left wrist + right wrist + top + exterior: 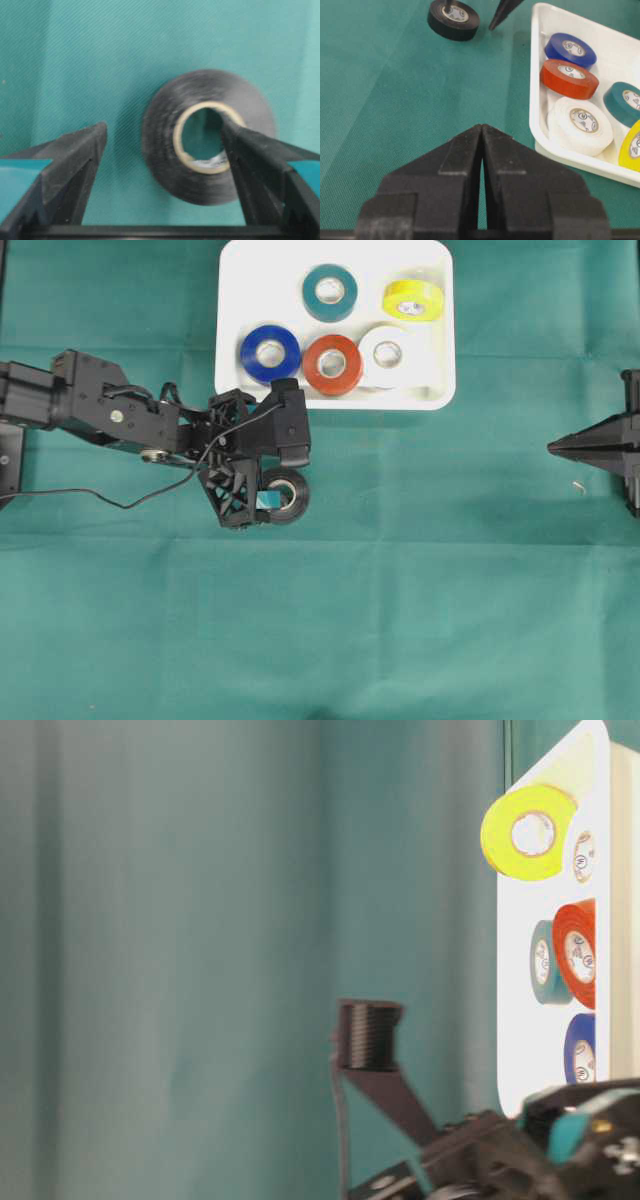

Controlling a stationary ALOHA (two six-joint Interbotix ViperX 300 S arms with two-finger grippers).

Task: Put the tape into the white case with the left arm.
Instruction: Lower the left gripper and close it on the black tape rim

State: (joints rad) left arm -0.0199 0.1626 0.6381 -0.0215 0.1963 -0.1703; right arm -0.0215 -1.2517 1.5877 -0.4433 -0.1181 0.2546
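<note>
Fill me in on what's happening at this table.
The left gripper is open over a black tape roll lying flat on the green cloth, one of its fingers poking into the roll's hole. Nothing is gripped yet. The white case already holds five coloured rolls. The right gripper sits shut, off to the side.

Light is even and fairly bright in the overhead view, with soft shadows under the left arm (150, 415) at left. The white tray (437, 390) at top looks slightly washed out. The left wrist view is blurred: the black tape roll (165, 145) and near fingers (75, 160) lack sharp edges. The table-level view shows soft vertical banding across the green cloth (180, 940).
</note>
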